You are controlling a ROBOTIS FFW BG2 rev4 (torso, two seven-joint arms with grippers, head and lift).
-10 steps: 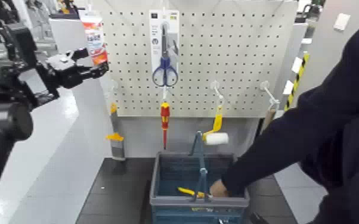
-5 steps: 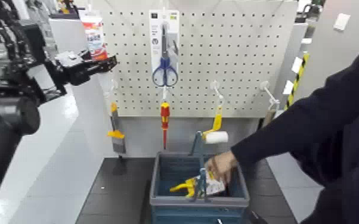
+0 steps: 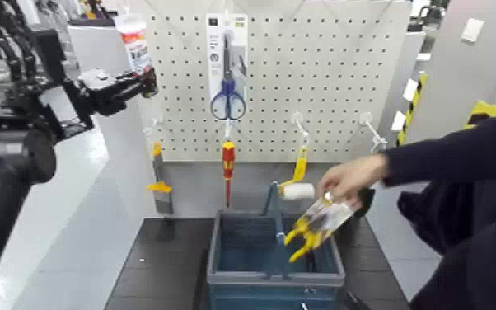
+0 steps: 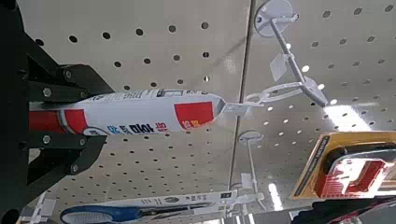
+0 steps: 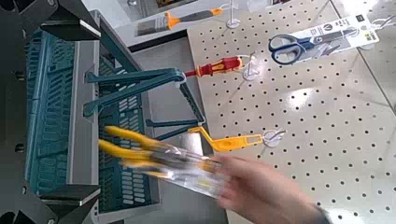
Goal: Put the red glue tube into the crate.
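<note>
The red glue tube [image 3: 133, 36] hangs from a hook at the top left of the white pegboard [image 3: 325, 82]. My left gripper [image 3: 145, 82] is shut on its lower end. In the left wrist view the tube [image 4: 140, 114] lies between the black fingers [image 4: 58, 86], and its flat end is still on the white hook [image 4: 280, 90]. The blue-grey crate [image 3: 218, 251] stands on the dark table below the pegboard, well below the tube and to its right. In the right wrist view my right gripper [image 5: 79, 103] stands open in front of the crate [image 5: 56, 112]. The right arm itself does not show in the head view.
A person's hand [image 3: 348, 178] holds a pack of yellow-handled pliers [image 3: 315, 226] just above the crate's right side. On the pegboard hang packaged scissors [image 3: 227, 66], a red screwdriver [image 3: 227, 161], a paint roller [image 3: 299, 188] and a scraper [image 3: 160, 186].
My left gripper closed on the glue tube and tilted it slightly. The person's hand lifted the pliers pack out of the crate, up and to the right.
</note>
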